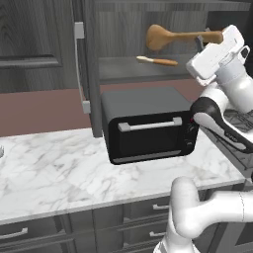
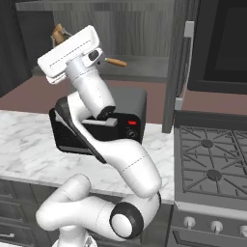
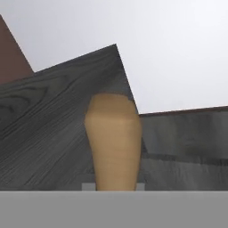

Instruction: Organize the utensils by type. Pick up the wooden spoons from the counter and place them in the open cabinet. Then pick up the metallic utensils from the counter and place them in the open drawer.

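Observation:
My gripper (image 1: 201, 41) is raised inside the open cabinet (image 1: 123, 29) and is shut on the handle of the mid-brown wooden spoon (image 1: 163, 36). The spoon hangs level above the grey shelf (image 1: 118, 68), its broad bowl pointing left. In the hand view its handle (image 3: 113, 142) rises between my fingertips. The other wooden spoon (image 1: 157, 61), with a pale bowl and an orange-brown handle, lies on the shelf just below. From the right base view, my hand (image 2: 60, 36) hides most of the held spoon, and the lying spoon's handle (image 2: 116, 62) sticks out beside it.
A black toaster oven (image 1: 148, 126) stands on the marble counter (image 1: 49, 168) right under the cabinet. The cabinet door (image 1: 86, 64) with its silver bar handle stands open to the left. A gas stove (image 2: 212, 164) lies to the right of the counter.

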